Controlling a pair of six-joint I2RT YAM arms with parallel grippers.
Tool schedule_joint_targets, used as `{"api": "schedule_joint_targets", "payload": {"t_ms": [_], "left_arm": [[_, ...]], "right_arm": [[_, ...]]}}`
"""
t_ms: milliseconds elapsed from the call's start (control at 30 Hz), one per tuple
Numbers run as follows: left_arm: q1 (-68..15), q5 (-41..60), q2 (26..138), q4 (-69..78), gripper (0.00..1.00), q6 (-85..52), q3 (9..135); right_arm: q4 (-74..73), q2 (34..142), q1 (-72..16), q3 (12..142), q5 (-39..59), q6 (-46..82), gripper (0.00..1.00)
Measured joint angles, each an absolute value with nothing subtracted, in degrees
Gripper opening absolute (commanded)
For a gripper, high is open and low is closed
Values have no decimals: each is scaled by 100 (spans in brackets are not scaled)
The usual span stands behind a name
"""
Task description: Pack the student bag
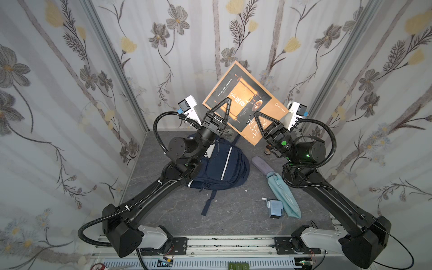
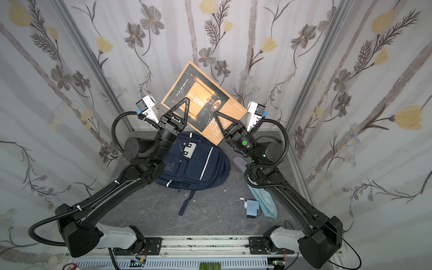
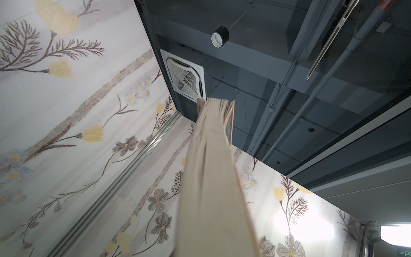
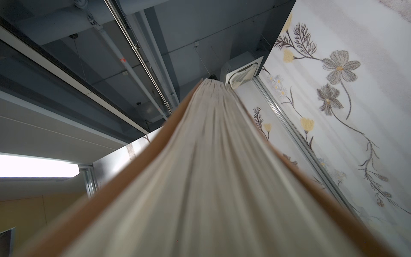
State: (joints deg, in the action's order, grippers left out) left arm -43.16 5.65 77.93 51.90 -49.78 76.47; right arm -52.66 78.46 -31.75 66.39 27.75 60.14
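Note:
The student bag (image 1: 224,168) (image 2: 198,163), navy with a white stripe, lies flat on the grey table with a strap trailing toward the front. Above its far end, an orange and black book (image 1: 243,93) (image 2: 198,93) is held up in the air, tilted. My left gripper (image 1: 226,100) (image 2: 186,99) is shut on the book's left lower edge. My right gripper (image 1: 256,113) (image 2: 216,113) is shut on its lower right part. The book's pale page edge (image 3: 211,178) (image 4: 211,178) fills the middle of both wrist views and hides the fingers there.
A folded teal umbrella (image 1: 281,191) (image 2: 264,198) with a lilac handle lies right of the bag, under my right arm. A small blue box (image 1: 274,208) (image 2: 251,208) sits beside it. A grey round item (image 1: 228,134) lies behind the bag. Floral walls enclose three sides.

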Motion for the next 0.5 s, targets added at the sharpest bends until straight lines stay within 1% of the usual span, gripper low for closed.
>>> {"api": "schedule_joint_targets", "payload": {"t_ms": [33,100,133,200,333,400,500], "left_arm": [[-4329,558,7760,5057,45,-4925,7623],[-4311,381,7642,4611,54,-4735,7614],[-4300,226,7555,4270,57,-4611,7620],[-4305,-99,7428,3568,59,-4292,7686],[-4313,-740,7498,1955,62,-3607,7872],[-4311,-926,7749,1177,63,-3361,8036],[-4307,-1013,8484,-108,64,-3011,8499]], "right_arm": [[-5124,7745,-3070,6573,2832,6018,0],[-4831,7483,-2779,6394,2880,6014,0],[-4619,7308,-2580,6278,2871,6012,0],[-4112,6982,-2233,6112,2840,5986,0],[-2329,6281,-1555,6058,2558,5476,0],[-1525,6031,-1227,6053,2416,5183,0],[-604,5708,-738,5874,2296,4941,0]]}}
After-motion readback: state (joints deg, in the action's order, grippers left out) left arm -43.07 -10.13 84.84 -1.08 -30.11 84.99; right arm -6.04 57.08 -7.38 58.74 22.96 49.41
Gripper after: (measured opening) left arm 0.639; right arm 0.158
